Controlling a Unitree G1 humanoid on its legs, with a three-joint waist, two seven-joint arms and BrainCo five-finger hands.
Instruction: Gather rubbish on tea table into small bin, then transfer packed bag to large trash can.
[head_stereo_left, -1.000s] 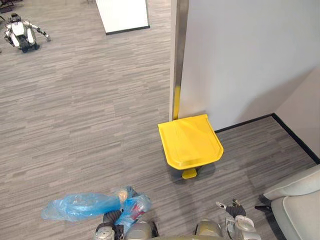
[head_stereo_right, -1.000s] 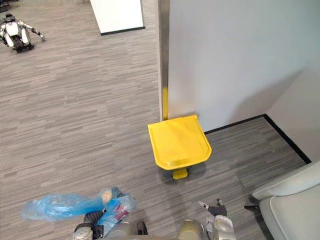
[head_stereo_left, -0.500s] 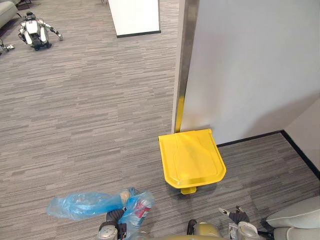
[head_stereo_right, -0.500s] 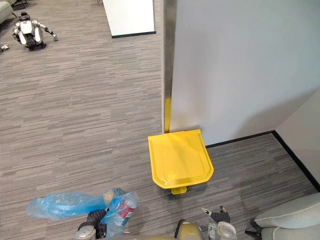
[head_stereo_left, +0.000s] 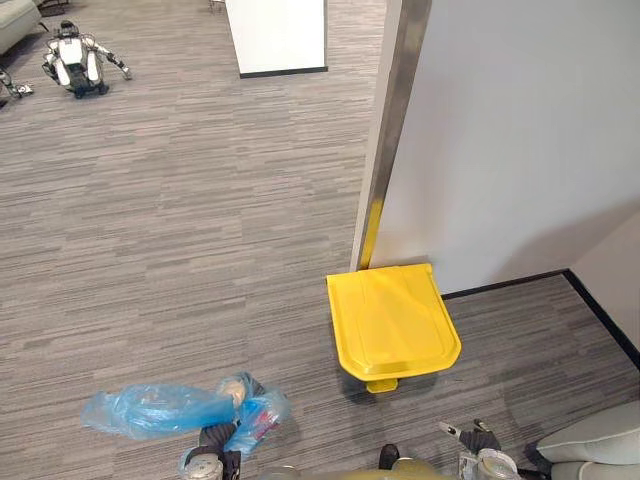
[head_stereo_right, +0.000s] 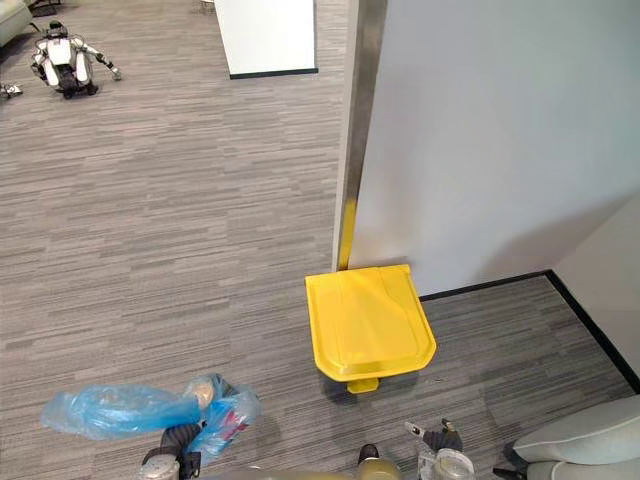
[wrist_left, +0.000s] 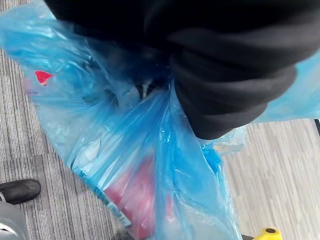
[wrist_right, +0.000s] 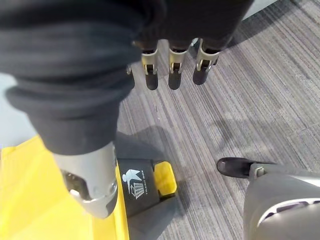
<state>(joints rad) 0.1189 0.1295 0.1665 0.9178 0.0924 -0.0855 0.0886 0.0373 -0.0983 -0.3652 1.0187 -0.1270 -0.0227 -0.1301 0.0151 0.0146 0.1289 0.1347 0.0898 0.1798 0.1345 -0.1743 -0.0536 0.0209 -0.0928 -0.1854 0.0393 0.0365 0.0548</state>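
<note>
Left eye view. Yellow large trash can (head_stereo_left: 393, 318) on the floor against the grey wall (head_stereo_left: 520, 150), lid down, pedal (head_stereo_left: 381, 384) on the near side. Low at the left, left hand (head_stereo_left: 214, 438) carrying the blue bag (head_stereo_left: 160, 410), packed and bulging to either side of the grip, well apart from the can. Low at the right, right hand (head_stereo_left: 470, 436), nothing in it. Against a second ago: a shift of the whole picture, so a camera move and no move of the things. Can now a little lower in view, probably a step nearer. Lid as shut as before, bag in the same grip.

Right eye view. Same layout: bag to the left, can ahead and to the right. Pale armchair (head_stereo_right: 585, 440) in the lower right corner, small robot (head_stereo_right: 62, 62) far off on the floor.

Left wrist view. Blue plastic gathered and drawn taut up under the dark cover. Clamped on the bag's neck, judging by the hang. Red packaging visible through the film.

Right wrist view. Fingers (wrist_right: 172, 62) straight and apart, free of anything, hovering over the floor near the pedal and the yellow lid's edge.

For the task: gathering apparently done, transfer under way, approach close to finished. Still to come: lid up, likely by the pedal, then bag over the opening.
</note>
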